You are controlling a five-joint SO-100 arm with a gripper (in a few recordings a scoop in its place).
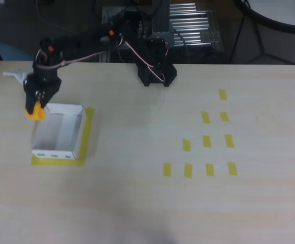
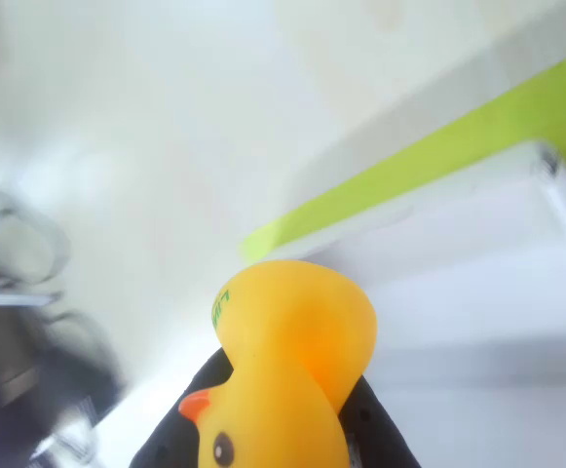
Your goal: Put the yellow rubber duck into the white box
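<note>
The yellow rubber duck (image 1: 35, 111) hangs at the far left corner of the white box (image 1: 59, 131) in the overhead view, held in my black gripper (image 1: 37, 104), which is shut on it. In the wrist view the duck (image 2: 292, 361) fills the lower middle, orange beak pointing left, with dark fingers (image 2: 375, 439) on either side of it. The white box (image 2: 477, 263) lies below and to the right, its rim edged by yellow-green tape. The box is shallow, with small blue-green marks on its near wall, and looks empty inside.
A yellow tape frame (image 1: 88, 133) surrounds the box on the pale wooden table. Several yellow tape rectangles (image 1: 206, 141) lie on the right half. The arm's black base (image 1: 156, 68) stands at the table's far edge. A white object (image 1: 16, 74) lies at the far left.
</note>
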